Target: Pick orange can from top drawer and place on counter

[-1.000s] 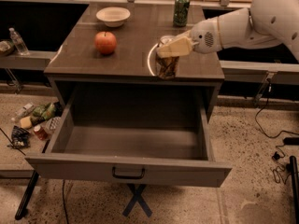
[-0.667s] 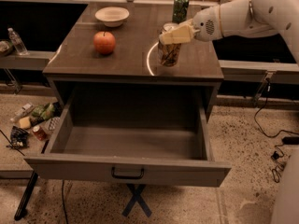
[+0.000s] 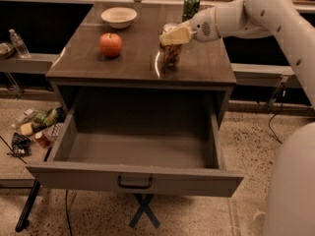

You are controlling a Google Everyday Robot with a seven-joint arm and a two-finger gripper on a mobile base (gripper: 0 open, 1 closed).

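The orange can (image 3: 171,55) is upright over the middle-right of the counter (image 3: 128,65), at the bright ring reflection. I cannot tell whether its base touches the top. My gripper (image 3: 173,36) reaches in from the right and is opening at the can's upper part. The top drawer (image 3: 135,177) is pulled fully out below the counter, and its inside shows nothing in it. Its black handle (image 3: 134,183) is at the front centre.
A red apple (image 3: 110,44) and a white bowl (image 3: 118,16) sit on the counter's left and back. A green can (image 3: 191,5) stands at the back right, behind my arm. Bottles and wrappers (image 3: 34,129) lie on the floor to the left.
My gripper has carried the orange can back over the counter, then a little to the left. The drawer, apple and bowl have not moved.
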